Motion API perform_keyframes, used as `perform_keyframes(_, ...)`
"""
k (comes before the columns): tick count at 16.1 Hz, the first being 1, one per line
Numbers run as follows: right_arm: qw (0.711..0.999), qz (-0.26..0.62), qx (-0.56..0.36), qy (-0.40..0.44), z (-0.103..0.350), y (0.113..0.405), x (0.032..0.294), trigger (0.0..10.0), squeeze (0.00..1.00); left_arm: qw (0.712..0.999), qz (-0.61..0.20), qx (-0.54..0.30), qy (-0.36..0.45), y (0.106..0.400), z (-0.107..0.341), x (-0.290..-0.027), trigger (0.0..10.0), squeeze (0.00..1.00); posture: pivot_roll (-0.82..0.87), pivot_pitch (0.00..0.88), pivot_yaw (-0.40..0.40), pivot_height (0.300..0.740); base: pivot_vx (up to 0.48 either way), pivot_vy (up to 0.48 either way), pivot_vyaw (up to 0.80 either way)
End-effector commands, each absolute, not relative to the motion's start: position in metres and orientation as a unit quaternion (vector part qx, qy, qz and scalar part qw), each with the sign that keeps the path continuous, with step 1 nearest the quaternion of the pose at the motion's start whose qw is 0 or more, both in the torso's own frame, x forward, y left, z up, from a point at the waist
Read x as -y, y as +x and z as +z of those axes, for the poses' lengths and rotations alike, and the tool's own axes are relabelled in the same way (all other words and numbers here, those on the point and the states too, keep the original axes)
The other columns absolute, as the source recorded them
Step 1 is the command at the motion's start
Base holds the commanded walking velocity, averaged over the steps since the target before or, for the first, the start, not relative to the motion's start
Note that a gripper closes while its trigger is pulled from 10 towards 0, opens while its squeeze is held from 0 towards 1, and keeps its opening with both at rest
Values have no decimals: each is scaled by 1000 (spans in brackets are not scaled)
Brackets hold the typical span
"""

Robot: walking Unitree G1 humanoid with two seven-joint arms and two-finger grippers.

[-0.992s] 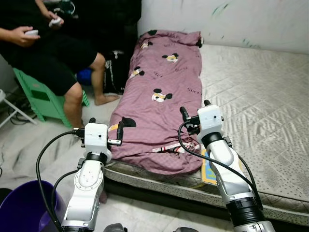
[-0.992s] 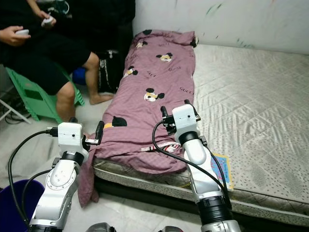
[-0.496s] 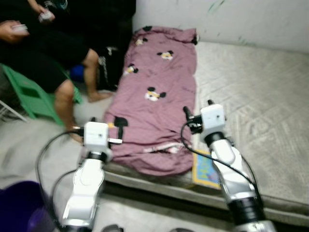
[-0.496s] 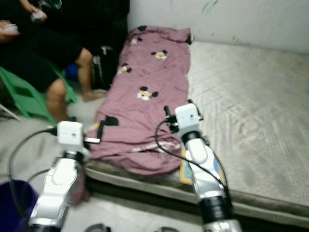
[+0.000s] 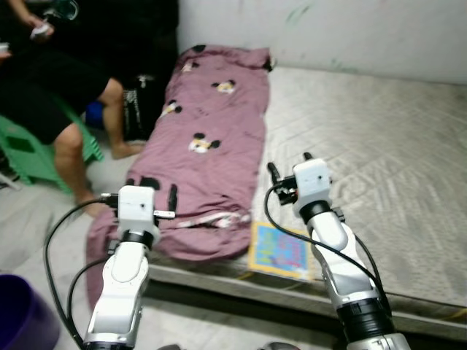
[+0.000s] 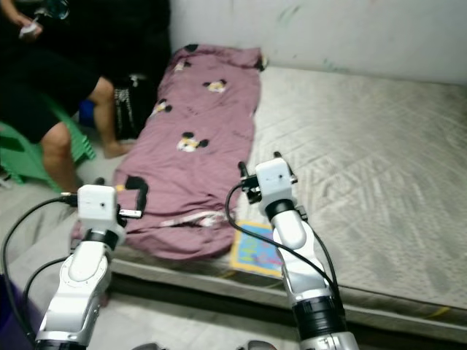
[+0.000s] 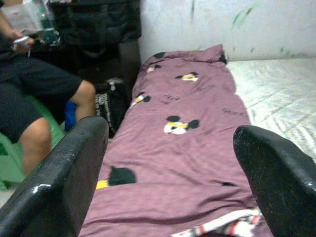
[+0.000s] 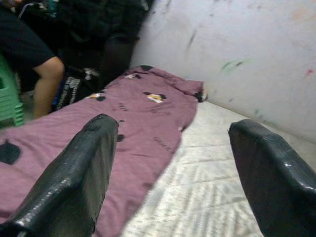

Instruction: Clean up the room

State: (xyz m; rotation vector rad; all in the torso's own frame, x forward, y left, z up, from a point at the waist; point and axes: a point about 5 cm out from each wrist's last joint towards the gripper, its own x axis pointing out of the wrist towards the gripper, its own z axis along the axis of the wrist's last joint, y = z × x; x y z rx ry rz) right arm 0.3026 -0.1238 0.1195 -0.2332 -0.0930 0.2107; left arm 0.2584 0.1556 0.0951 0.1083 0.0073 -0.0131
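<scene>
A purple blanket (image 5: 204, 138) with a cartoon mouse print lies lengthwise along the left side of a bare grey mattress (image 5: 379, 160); its near end droops over the front edge. A colourful picture book (image 5: 281, 251) lies flat on the mattress by that edge, just right of the blanket. My left gripper (image 5: 151, 188) is raised in front of the blanket's near end, open and empty. My right gripper (image 5: 290, 162) hovers above the mattress beside the blanket's right edge, behind the book, also open and empty. Both wrist views look along the blanket (image 7: 187, 103) toward the wall.
A person (image 5: 44, 80) sits on a green stool (image 5: 18, 146) at the left, holding small items. A black bag (image 5: 135, 109) stands on the floor beside the mattress. A purple bucket (image 5: 22, 313) is at my lower left. A white wall (image 5: 350, 29) backs the mattress.
The whole picture has slid left as the camera moved, so more mattress and the full book show. Both arms keep the same raised pose, grippers still open.
</scene>
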Motion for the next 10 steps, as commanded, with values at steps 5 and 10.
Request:
perform_keyframes(5,988,95,41,-110,120,304,130,10000,0,999,-17,-1,45,259,96,-150,10000,0,-79,0,7,740,0,-236,0)
perform_keyframes(10,989,95,41,-110,119,304,131,10000,0,999,-17,0,43,259,96,-149,10000,0,-79,0,7,740,0,0,0)
